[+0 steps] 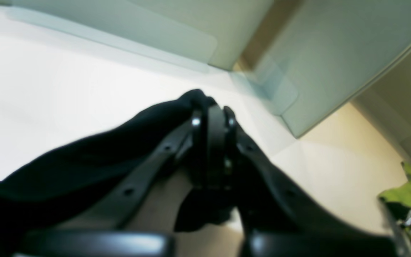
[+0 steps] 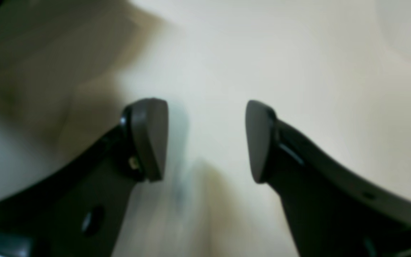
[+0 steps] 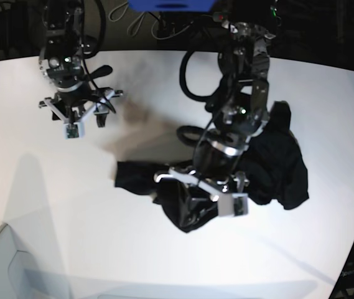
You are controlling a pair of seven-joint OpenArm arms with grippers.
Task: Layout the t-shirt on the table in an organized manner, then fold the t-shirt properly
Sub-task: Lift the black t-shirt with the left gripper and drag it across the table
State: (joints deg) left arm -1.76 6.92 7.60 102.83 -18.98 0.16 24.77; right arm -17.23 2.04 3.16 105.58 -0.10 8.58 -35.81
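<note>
Black cotton t-shirt (image 3: 270, 168) lies crumpled on the white table (image 3: 52, 205), toward the left arm's side. The left gripper (image 1: 211, 114) is closed, it seems on a fold of the cloth. The right gripper (image 2: 205, 141) hangs wide apart, holding nothing.

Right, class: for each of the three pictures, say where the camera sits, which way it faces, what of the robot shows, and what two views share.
Left wrist: on the left arm, looking along the shut left gripper pinching the black soft cotton t-shirt above the plain white table.
Right wrist: on the right arm, facing the table between the open right gripper.
Base: overhead, looking down on both arms.
Shared: base and left wrist both show the t-shirt.
</note>
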